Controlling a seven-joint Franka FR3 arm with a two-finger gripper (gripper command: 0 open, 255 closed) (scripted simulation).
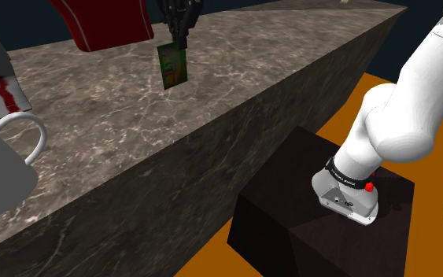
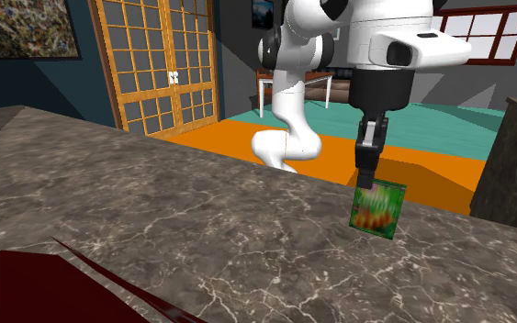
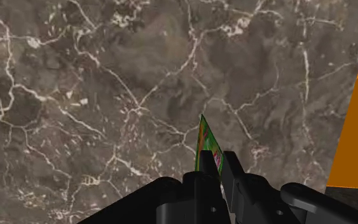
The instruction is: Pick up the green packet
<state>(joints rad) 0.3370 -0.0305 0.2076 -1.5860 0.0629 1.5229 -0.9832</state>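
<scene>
your gripper [image 1: 178,43] is clamped on the top edge of the green packet [image 1: 173,66], one finger on each face. the packet hangs tilted below the fingers, over the brown marble counter [image 1: 117,126], a little in from the long edge that faces the stand [image 1: 306,212]. from the wrist you see it edge-on between the fingers. a dark red object [image 1: 105,24] lies toward the counter's opposite edge, and a white mug [image 1: 3,157] stands well apart from the packet.
</scene>
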